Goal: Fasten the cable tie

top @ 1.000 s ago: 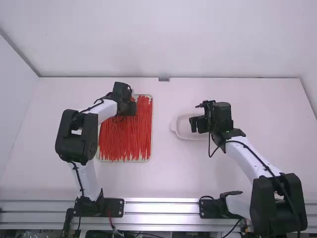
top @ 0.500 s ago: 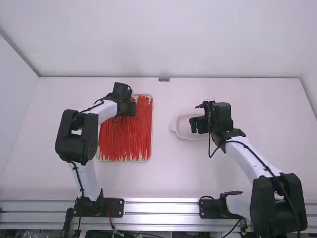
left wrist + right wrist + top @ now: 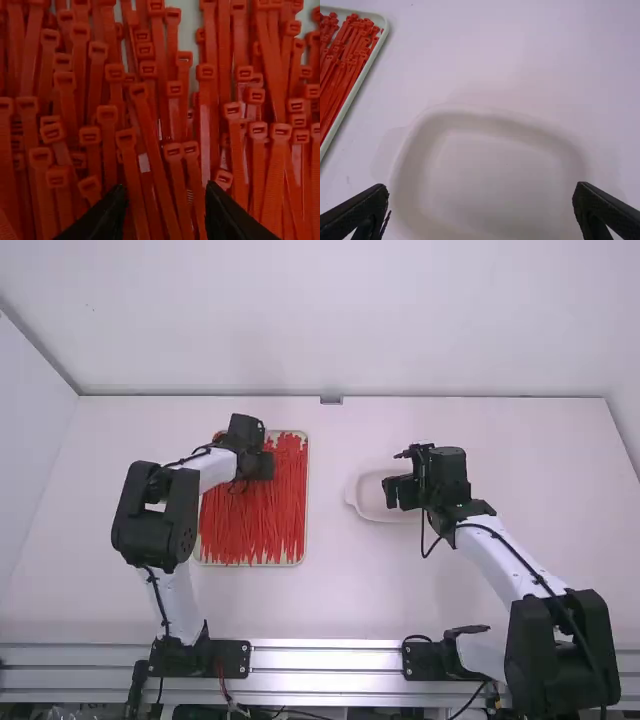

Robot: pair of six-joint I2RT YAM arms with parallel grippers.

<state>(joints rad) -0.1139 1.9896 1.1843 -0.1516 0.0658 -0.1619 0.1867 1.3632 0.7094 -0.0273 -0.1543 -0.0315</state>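
Left end effector is sitting low on the far end of the heap of red plastic cable ties, fingers partly spread, gripping nothing. The ties are filling a pale flat rectangular tray left of the white counter's middle. Right end effector is hovering wide open and unloaded over a shallow white rounded dish, with a strip of counter separating tray edge and dish rim.
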